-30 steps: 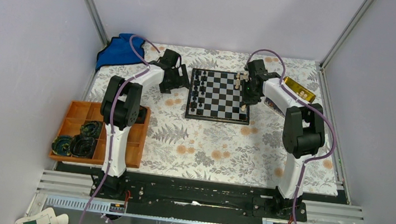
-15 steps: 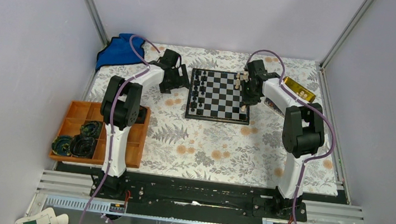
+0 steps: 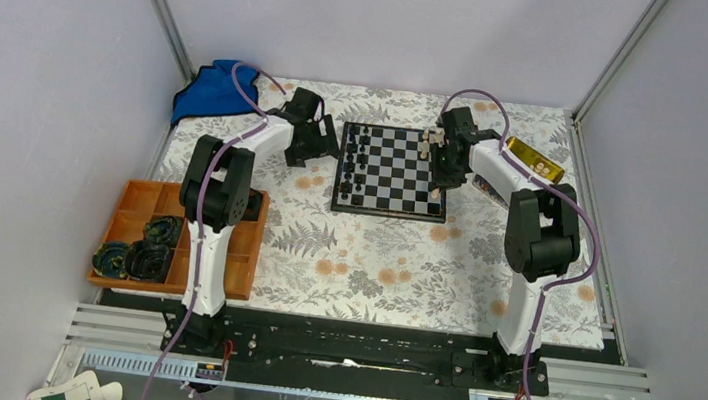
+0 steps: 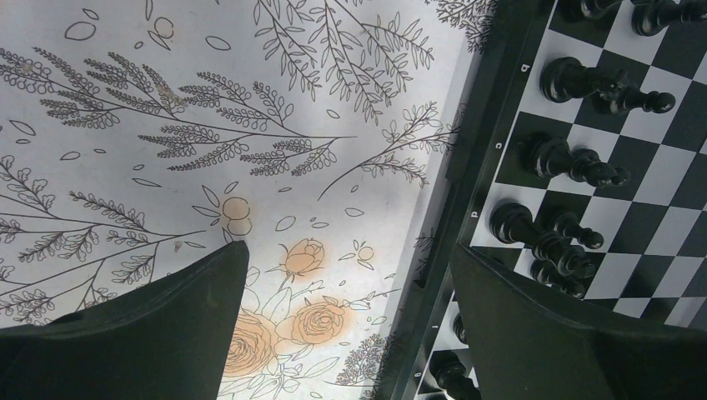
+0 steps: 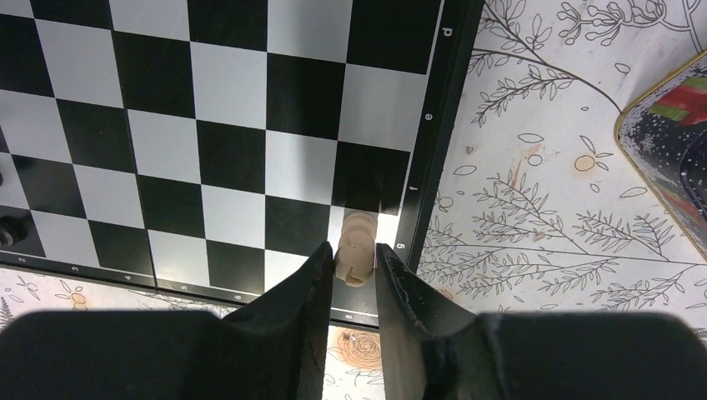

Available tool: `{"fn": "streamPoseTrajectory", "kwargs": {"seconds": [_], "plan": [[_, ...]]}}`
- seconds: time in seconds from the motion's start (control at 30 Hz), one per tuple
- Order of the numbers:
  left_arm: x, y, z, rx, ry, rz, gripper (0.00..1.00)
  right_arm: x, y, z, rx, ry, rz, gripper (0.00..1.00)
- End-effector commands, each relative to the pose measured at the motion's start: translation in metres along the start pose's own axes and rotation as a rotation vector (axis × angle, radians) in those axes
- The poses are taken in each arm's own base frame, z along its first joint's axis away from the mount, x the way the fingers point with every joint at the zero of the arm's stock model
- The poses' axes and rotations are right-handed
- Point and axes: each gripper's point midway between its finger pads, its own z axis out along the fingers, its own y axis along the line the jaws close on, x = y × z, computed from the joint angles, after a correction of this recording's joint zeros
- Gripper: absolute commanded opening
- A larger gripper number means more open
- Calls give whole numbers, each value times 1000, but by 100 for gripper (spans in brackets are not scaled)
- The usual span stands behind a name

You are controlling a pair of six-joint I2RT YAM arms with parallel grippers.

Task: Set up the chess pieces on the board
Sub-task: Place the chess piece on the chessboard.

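The board [image 3: 394, 169] lies at the back middle of the flowered cloth. Black chess pieces [image 3: 356, 165] stand along its left side; they also show in the left wrist view [image 4: 575, 162]. Several pale pieces [image 3: 427, 143] stand at its far right corner. My right gripper [image 3: 446, 165] is over the board's right edge [image 5: 225, 83]. It [image 5: 354, 267] is shut on a pale chess piece [image 5: 358, 237], upright over a white edge square. My left gripper [image 3: 319, 146] is open and empty [image 4: 346, 275] over the cloth, just left of the board's border [image 4: 463, 167].
A gold tin [image 3: 534, 160] lies right of the board, close to my right arm, and shows in the right wrist view [image 5: 667, 142]. A blue cloth [image 3: 214, 86] lies at the back left. An orange tray [image 3: 143, 201] with dark items sits at the left.
My right gripper has stayed in place over the board's right edge. The left arm has not moved.
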Motion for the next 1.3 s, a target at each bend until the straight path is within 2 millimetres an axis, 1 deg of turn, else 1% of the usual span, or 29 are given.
{"fn": "streamPoseTrajectory", "kwargs": {"seconds": [0.0,0.37,0.63,0.77,0.93,1.03,1.13,1.17,1.27], "plan": [[2,-4,6,6,3,-1,99,-3,7,-13,-21,-12,-20,32],[1,-5,3,8,-2,2,99,-5,8,-19,-25,-23,-26,37],[-3,-7,1,13,-9,2,99,-13,9,-29,-28,-46,-31,38],[-5,-8,-1,13,-15,4,99,-23,12,-39,-36,-77,-28,38],[-6,-8,-1,12,-16,7,99,-47,11,-61,-19,-157,-17,39],[-6,-8,-1,12,-17,6,99,-67,-1,-77,19,-221,12,39],[-6,-6,-1,10,-15,2,99,-85,-21,-91,47,-284,69,39],[-6,-6,-1,10,-15,2,99,-89,-29,-95,62,-302,88,39],[-5,-4,-1,8,-14,0,99,-99,-65,-103,131,-347,173,40]]}}
